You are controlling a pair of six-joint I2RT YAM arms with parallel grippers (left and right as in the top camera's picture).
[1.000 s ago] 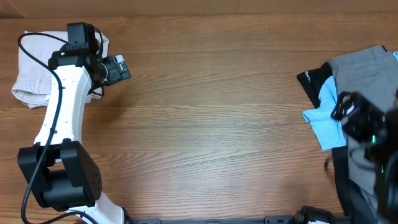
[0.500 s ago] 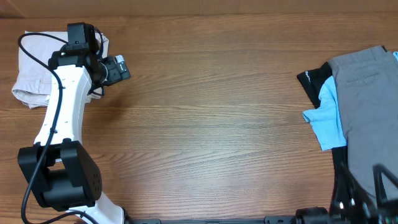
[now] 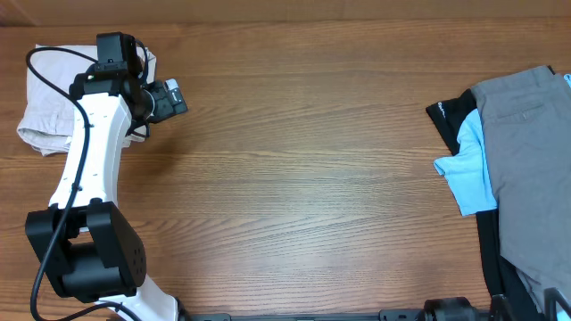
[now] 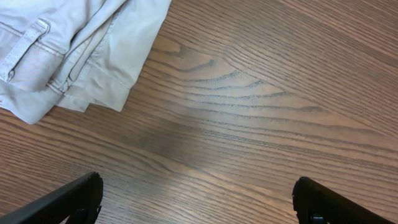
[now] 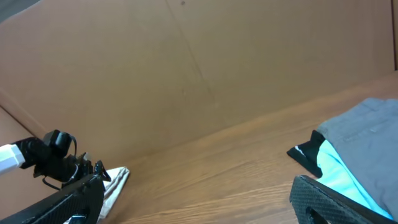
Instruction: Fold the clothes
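Observation:
The clothes [image 3: 43,98], a pale beige folded bundle, lie at the table's far left; a stitched waistband and hem [image 4: 74,50] show in the left wrist view. My left gripper [image 3: 171,96] hovers just right of the bundle, apart from it. It is open [image 4: 199,202] over bare wood, with nothing between its fingers [image 4: 71,198]. The right gripper [image 5: 199,205] is open too and empty, raised and looking across the table; the bundle [image 5: 115,180] shows far off. The right gripper shows at the bottom right of the overhead view.
A pile lies at the right edge: grey trousers [image 3: 526,152] on top, a light-blue garment [image 3: 468,174] and a black one [image 3: 446,111] under them. The same pile [image 5: 364,127] shows in the right wrist view. A brown wall [image 5: 186,62] backs the table.
The right arm has pulled back from above the right-hand pile toward the bottom right of the overhead view. The left arm and the clothes have not moved.

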